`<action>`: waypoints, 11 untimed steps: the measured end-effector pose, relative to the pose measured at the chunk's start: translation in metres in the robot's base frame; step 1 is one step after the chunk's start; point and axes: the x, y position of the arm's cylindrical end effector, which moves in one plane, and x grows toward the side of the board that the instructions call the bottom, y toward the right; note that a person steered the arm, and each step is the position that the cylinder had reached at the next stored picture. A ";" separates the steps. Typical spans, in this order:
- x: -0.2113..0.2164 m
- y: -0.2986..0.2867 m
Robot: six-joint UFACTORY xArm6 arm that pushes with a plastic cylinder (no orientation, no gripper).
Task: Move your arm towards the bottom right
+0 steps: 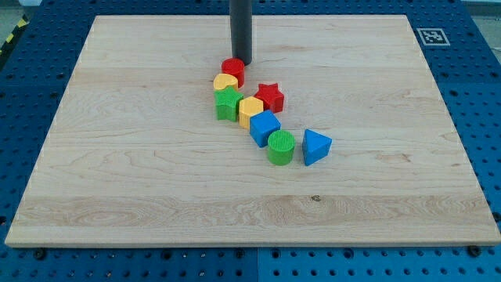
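My tip (241, 62) stands on the board just above the view's top end of a curved row of blocks, right behind the red cylinder (232, 70) and close to touching it. Below that lie a yellow half-round block (225, 82), a green star-like block (228, 103), a yellow hexagonal block (250, 110) and a red star (270, 96). The row continues toward the view's bottom right with a blue cube (264, 128), a green cylinder (281, 147) and a blue triangular block (315, 146).
The wooden board (156, 180) lies on a blue perforated table. A black-and-white marker tag (430, 36) sits at the board's top right corner.
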 end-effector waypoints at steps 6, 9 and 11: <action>-0.009 0.218; 0.221 0.241; 0.254 0.143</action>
